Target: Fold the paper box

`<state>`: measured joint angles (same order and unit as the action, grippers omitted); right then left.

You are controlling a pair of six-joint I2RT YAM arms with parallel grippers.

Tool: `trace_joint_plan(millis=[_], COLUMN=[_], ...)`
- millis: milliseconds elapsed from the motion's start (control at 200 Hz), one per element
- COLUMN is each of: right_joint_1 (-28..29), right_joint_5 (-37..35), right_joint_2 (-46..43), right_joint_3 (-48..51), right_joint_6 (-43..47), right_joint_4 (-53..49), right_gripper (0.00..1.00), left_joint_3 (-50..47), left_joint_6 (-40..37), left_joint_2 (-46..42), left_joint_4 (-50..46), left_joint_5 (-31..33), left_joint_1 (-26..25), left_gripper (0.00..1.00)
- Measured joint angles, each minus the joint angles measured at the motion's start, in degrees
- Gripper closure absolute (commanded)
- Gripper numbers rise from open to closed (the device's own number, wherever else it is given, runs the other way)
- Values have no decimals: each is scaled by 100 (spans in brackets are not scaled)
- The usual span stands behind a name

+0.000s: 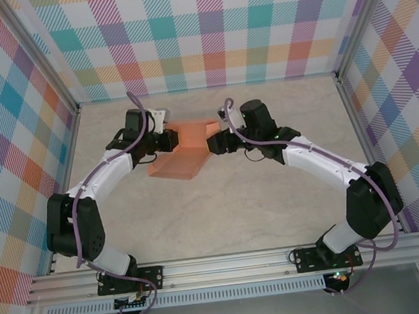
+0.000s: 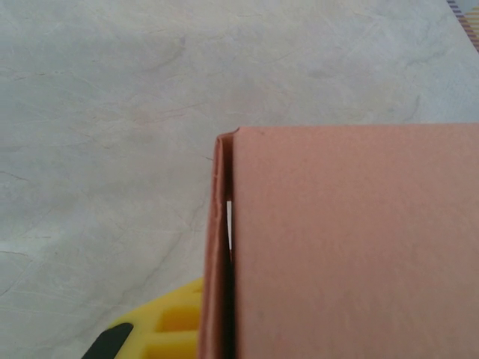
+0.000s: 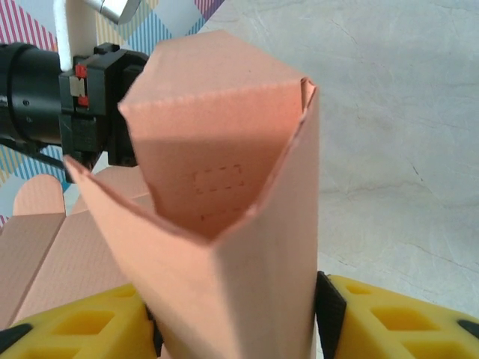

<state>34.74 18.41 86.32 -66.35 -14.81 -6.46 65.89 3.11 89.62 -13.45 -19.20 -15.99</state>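
The right fingers (image 3: 389, 318) were opening with the paper box (image 3: 224, 224) between them, its open end toward that wrist. At the box's 9 o'clock the left fingers (image 2: 168, 329) lay against a panel; they were nearly closed. The box was toward the table's (image 1: 275, 210) 12 o'clock side.

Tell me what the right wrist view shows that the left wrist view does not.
Right wrist view: the paper box seen into its open end, a dashed rectangle on the inner wall, flat flaps lower left, and the left arm's black wrist behind. Left wrist view: a flat outer face of the box with a folded edge and a thin slit. Both: salmon card, yellow fingers and the pale marbled table.
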Motion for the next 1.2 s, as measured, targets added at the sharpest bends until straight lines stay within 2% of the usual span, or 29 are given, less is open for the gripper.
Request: trace_joint_plan(millis=[470,740,1050,1200], right_joint_1=[-2,-2,-4,-251], right_joint_5=[22,216,254,476], right_joint_2=[-24,-28,-46,-319], right_joint_3=[-446,-503,-503,-487], right_joint_6=[-234,-221,50,227], right_joint_4=[-522,-625,-673,-761], right_gripper=[43,48,39,37], left_joint_3=[0,0,-7,-48], left_joint_6=[315,352,350,345], left_joint_2=[0,2,2,0], left_joint_4=[-42,-94,-153,-142], left_joint_5=[507,693,728,647], left_joint_1=[0,0,0,0], left_gripper=[100,100,100,100])
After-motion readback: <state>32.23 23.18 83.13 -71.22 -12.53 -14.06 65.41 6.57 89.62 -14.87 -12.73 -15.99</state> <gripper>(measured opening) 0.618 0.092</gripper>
